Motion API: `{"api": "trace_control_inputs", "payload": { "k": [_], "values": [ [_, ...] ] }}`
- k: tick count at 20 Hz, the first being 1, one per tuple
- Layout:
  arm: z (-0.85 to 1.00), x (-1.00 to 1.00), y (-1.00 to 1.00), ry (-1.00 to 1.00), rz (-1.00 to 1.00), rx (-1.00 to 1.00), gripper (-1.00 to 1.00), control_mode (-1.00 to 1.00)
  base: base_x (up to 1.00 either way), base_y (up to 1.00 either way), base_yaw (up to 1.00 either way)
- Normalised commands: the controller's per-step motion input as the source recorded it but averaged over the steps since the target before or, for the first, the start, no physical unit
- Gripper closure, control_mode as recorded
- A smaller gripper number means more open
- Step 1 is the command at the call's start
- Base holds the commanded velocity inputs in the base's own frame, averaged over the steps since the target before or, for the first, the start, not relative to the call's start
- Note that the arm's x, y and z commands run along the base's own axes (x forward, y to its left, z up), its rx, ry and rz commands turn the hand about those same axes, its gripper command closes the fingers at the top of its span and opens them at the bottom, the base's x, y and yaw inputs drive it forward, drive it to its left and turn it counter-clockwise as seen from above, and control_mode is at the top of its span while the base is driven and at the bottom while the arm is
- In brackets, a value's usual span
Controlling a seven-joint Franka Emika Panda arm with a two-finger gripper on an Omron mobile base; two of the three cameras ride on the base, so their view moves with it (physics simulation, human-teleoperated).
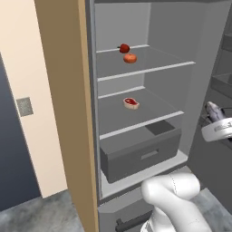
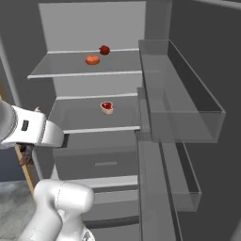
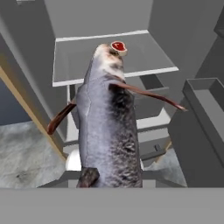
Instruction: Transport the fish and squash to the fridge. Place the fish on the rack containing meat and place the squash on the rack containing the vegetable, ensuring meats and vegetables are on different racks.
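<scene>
Fingers [image 3: 109,186] pinching the fish [image 3: 107,127] by its tail, nose aimed at the meat [image 3: 118,46] upper centre, since squash [image 1: 130,58] already sits beside the vegetable [image 1: 124,47] one rack up.

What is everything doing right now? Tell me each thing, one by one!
fridge: door open.
squash: resting on the top rack, beside the tomato.
tomato: sitting on the top rack, stem to the side.
steak: lying flat on the middle rack.
drawer bin: closed.
fish: held in the gripper, outside the fridge, pointing toward the steak's rack.
</scene>
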Motion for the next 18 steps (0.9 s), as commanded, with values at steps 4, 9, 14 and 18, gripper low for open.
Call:
{"api": "trace_control_inputs", "payload": {
  "k": [4, 9, 14, 18],
  "values": [
    [-0.16, 0.50, 0.71, -0.24, 0.00, -0.12, 1.00, -1.00, 0.00, 0.00, 0.00],
    [-0.04, 0.62, 0.11, -0.09, 0.00, -0.03, 1.00, -1.00, 0.00, 0.00, 0.00],
    [-0.18, 0.69, -0.10, 0.00, 0.04, 0.04, 1.00, -1.00, 0.00, 0.00, 0.00],
    [-0.43, 0.74, -0.02, 0.01, 0.06, 0.08, 1.00, -1.00, 0.00, 0.00, 0.00]
  ]
}}
